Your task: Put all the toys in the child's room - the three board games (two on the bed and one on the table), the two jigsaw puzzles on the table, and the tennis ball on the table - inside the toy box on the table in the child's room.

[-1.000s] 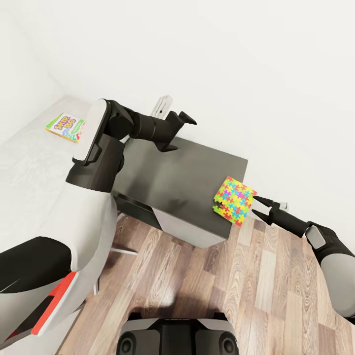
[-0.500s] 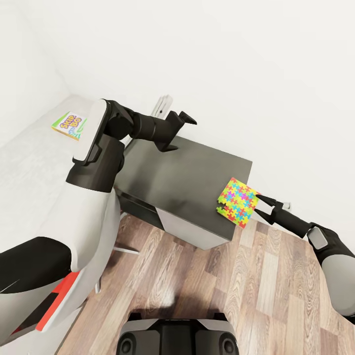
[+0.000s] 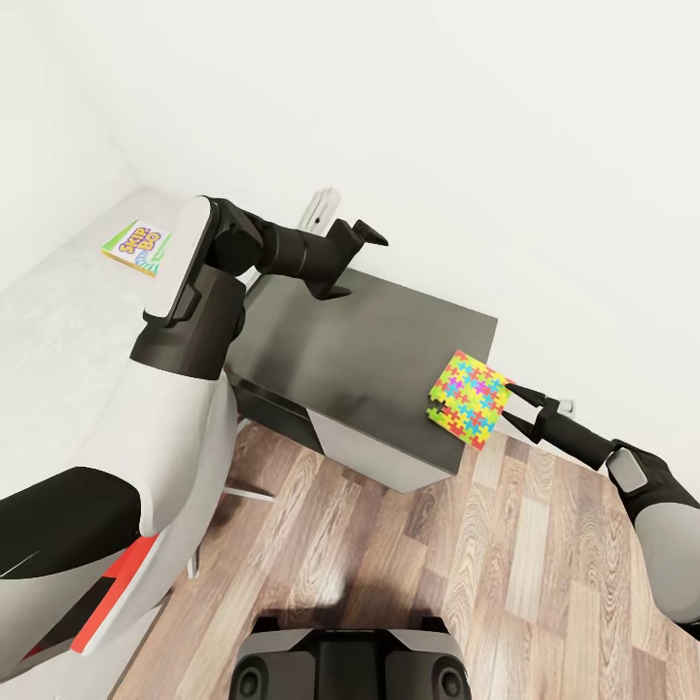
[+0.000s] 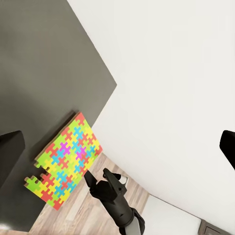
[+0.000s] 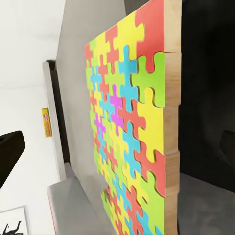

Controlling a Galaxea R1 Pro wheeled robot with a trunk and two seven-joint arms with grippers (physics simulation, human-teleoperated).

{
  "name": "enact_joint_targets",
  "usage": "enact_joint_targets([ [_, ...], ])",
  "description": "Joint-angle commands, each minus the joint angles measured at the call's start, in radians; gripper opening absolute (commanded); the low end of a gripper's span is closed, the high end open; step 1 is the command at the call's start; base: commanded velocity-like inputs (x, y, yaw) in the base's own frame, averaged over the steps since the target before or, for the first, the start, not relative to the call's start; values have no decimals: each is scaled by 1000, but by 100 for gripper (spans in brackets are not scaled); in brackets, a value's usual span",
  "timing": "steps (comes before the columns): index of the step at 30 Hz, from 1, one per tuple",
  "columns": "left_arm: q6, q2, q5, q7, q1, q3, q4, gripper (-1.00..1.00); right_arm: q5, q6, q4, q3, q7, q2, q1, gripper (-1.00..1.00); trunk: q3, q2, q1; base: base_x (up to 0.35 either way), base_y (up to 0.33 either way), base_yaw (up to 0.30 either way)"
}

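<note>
Right gripper point(image 3: 513, 404), at right of centre in the head view, has its spread fingers straddling the jigsaw puzzle point(image 3: 469, 399), whose corner overhangs the dark table point(image 3: 369, 350) edge; whether they're actually pinching is hard to tell. Left gripper point(image 3: 358, 248) hangs open upper centre. Skip-Bo box point(image 3: 138, 247) lies upper left, half hidden behind the arm.
</note>
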Motion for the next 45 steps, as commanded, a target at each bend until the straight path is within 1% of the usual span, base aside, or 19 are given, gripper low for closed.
enact_joint_targets([
  [1,3,0,6,8,-1,1,0,100,-1,5,1,-3,1,0,-1,100,-1,-2,1,0,0,2],
  [19,3,0,6,8,-1,1,0,100,-1,5,1,-4,-18,1,0,100,-1,-2,1,0,0,0],
  [30,3,0,6,7,-1,1,0,100,-1,5,3,-7,-75,1,1,100,-1,-2,1,0,0,0],
  [35,3,0,6,7,-1,1,0,100,-2,5,4,-20,-94,1,1,100,-1,-2,1,0,0,0],
  [45,3,0,6,7,0,0,0,100,-2,-3,4,-37,-105,2,1,100,-1,-2,1,0,0,0],
])
